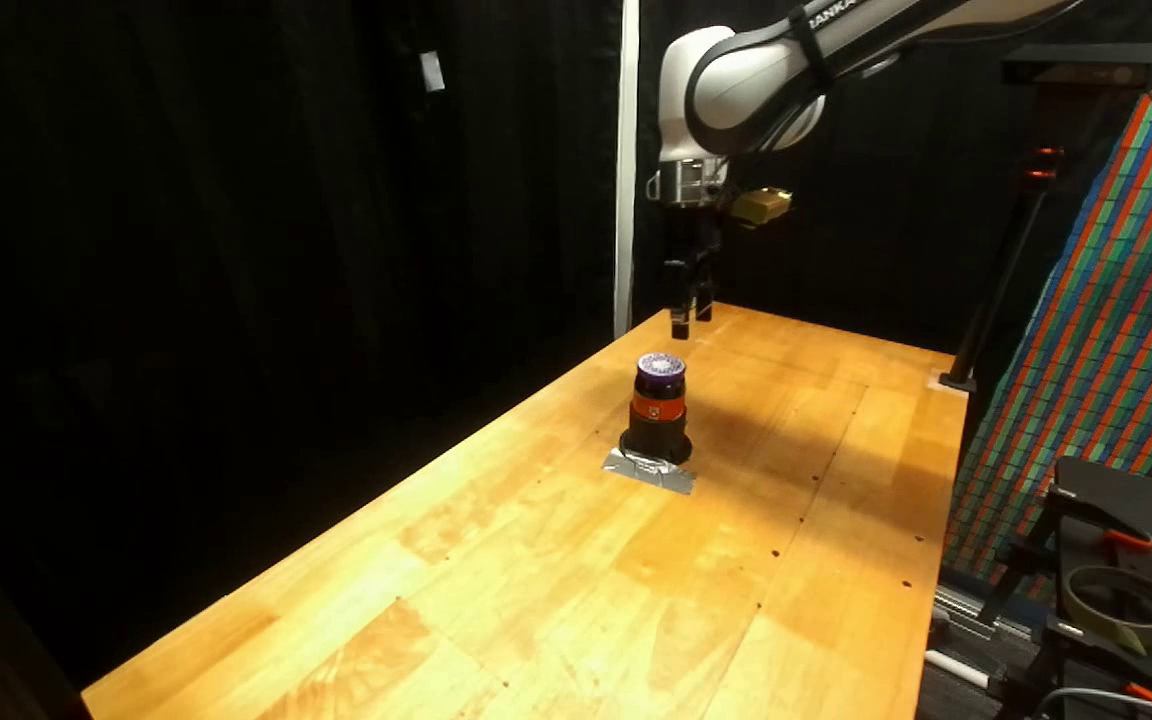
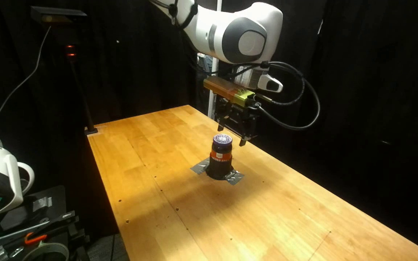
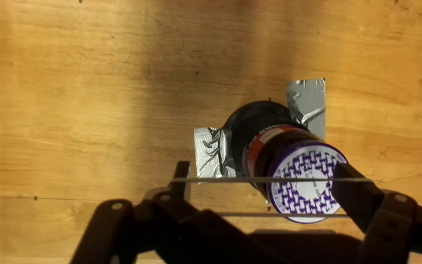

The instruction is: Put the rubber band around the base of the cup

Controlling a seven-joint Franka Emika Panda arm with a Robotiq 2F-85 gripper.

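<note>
Since the gripper (image 3: 262, 170), spread wide with the rubber band (image 3: 218, 180) stretched across it, looked off-centre above the cup (image 2: 221, 157), straight descent risked 1 fingertip (image 3: 342, 171) striking its lid (image 3: 310, 189).

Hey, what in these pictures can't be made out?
Rubber band: too thin to trace in both exterior views.
Lid, wrist view: rim partly behind a finger.
Cup base, wrist view: partly hidden by the parts above it.
Arm: cut off by the top edge in both exterior views.

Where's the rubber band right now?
In the wrist view's lower half, mostly right of centre, the rubber band is stretched across the open tool, its strands crossing in front of the cup.
</note>
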